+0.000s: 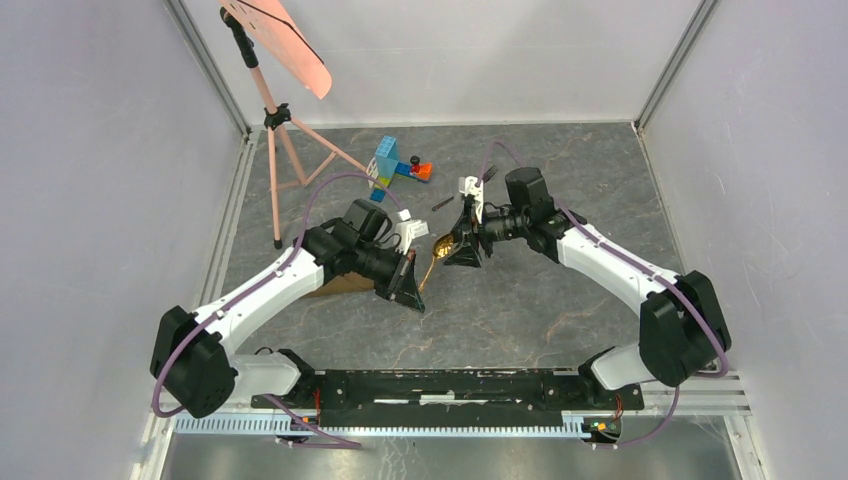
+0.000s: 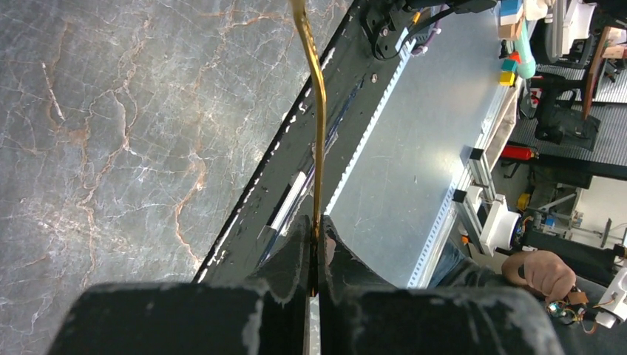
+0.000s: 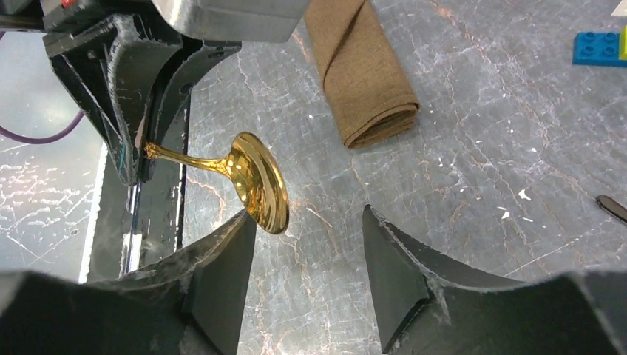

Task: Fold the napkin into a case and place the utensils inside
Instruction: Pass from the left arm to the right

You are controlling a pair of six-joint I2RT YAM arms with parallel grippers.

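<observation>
One brown napkin [image 3: 362,74] lies folded into a thick roll on the worktop [image 1: 520,320]; what its folds hold cannot be told. The worktop is grey and veined, walled in white, with blocks [image 1: 395,165] and a tripod [image 1: 280,150] at the back and the fork [image 1: 443,203] lying near the blocks. The left claw [image 2: 316,240] is clamped on the handle of the spoon [image 3: 259,181]. The spoon's long axis runs toward the right claw [image 3: 307,222], whose fingers stand apart, with the bowl on edge just beside one of them.

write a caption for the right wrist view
Left hand holds the gold spoon by its handle before the open right hand, folded napkin beyond.
</observation>
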